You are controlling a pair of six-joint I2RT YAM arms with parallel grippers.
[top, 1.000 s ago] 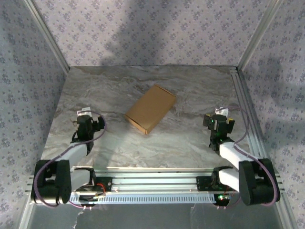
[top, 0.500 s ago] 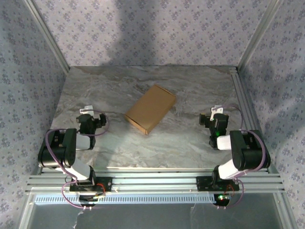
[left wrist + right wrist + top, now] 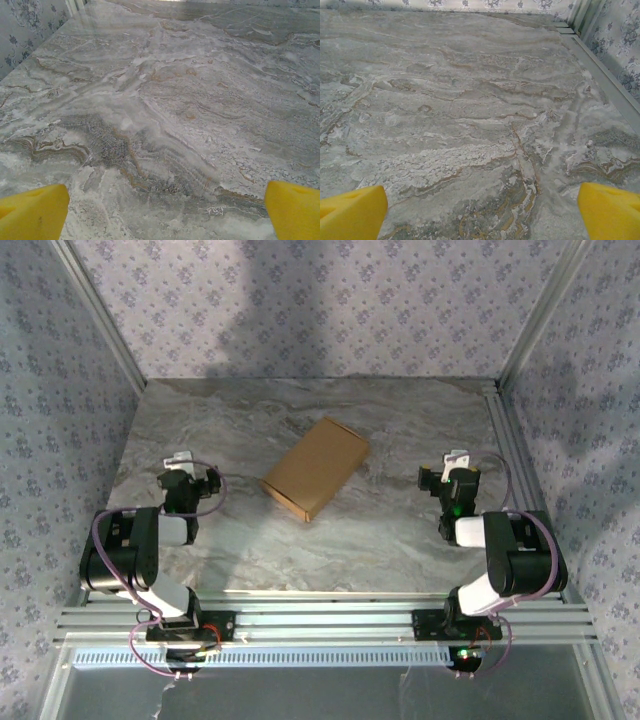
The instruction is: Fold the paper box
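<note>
The paper box (image 3: 316, 468) lay slanted near the middle of the marble desk (image 3: 380, 535), between both arms and well apart from each. The left jaws and right jaws stood released, grasping nothing.

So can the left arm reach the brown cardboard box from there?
Probably yes. The left gripper is open, and bare marble table lies between it and the paper box, which sits apart to its right. Nothing seems to block the way.
</note>
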